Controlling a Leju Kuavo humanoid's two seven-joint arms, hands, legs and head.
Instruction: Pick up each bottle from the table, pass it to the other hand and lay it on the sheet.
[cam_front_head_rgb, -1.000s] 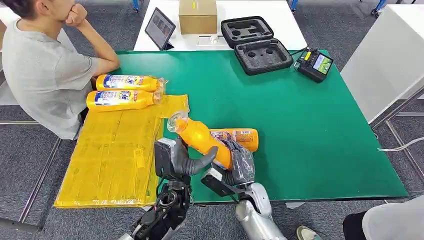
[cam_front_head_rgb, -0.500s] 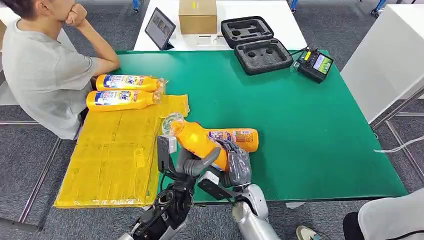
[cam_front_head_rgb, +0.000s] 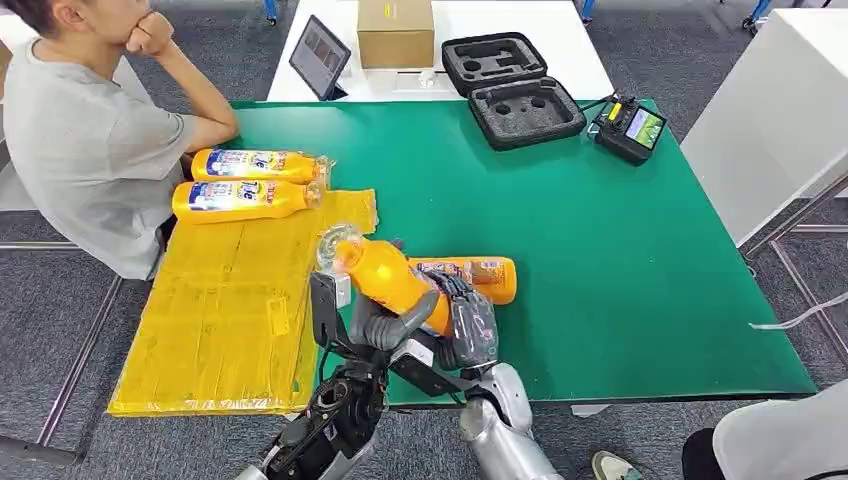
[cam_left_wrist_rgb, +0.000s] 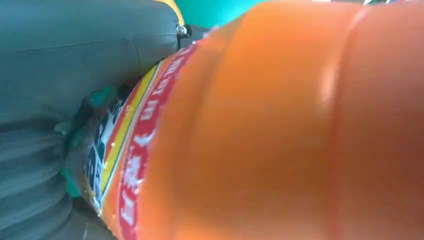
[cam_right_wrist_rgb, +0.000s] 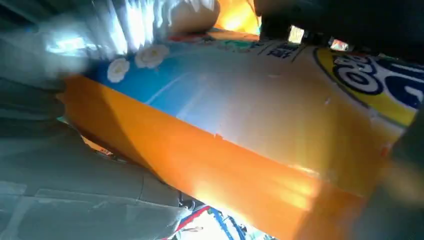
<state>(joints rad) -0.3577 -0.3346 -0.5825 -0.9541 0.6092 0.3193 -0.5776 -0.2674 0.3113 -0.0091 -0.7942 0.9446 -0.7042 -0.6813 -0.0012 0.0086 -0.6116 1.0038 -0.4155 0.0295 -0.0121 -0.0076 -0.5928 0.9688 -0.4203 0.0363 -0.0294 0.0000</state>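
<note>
Right now both robot hands grasp one orange bottle (cam_front_head_rgb: 392, 277) above the table's near edge: left robot hand (cam_front_head_rgb: 372, 318) and right robot hand (cam_front_head_rgb: 465, 322) together. Release badly timed, I'd guess, drops it short of the yellow sheet (cam_front_head_rgb: 232, 300). Four bottles: this, one on the table (cam_front_head_rgb: 478, 274), two (cam_front_head_rgb: 248, 181) at the sheet's far edge.

Grey carpet floor (cam_front_head_rgb: 700, 60) — white tables (cam_front_head_rgb: 780, 110)
</note>
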